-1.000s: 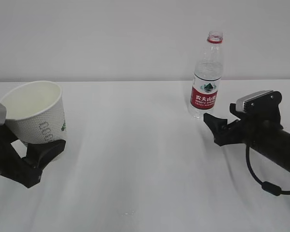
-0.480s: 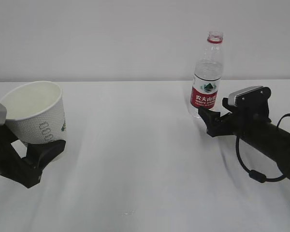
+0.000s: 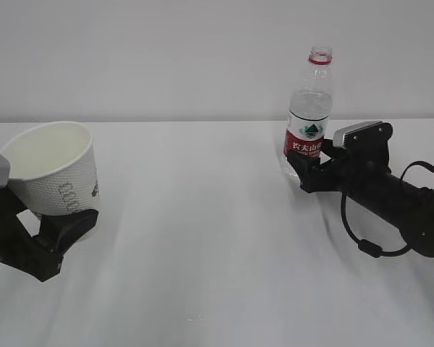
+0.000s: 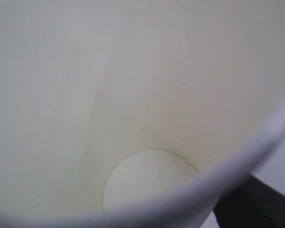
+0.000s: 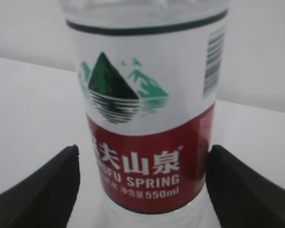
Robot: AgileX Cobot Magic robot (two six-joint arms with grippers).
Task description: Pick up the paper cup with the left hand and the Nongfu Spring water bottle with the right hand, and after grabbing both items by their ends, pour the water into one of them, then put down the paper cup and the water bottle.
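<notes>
The white paper cup (image 3: 54, 173) is held off the table and tilted, mouth up and to the left. My left gripper (image 3: 60, 217) is shut on its base. The left wrist view looks into the cup's (image 4: 142, 95) pale, dry inside. The Nongfu Spring water bottle (image 3: 309, 123) stands upright and capless at the back right. My right gripper (image 3: 304, 170) is open at its lower part. In the right wrist view the red label (image 5: 142, 171) fills the space between the two black fingers (image 5: 42, 190). I cannot make out the water in the clear bottle.
The white table (image 3: 202, 238) runs back to a plain pale wall (image 3: 166, 58). The right arm's black cable (image 3: 362, 242) loops down onto the table beside the arm.
My right gripper has moved left and away from the camera, up to the bottle, and its fingers now flank the bottle's lower part. The left gripper and the cup have stayed in place.
</notes>
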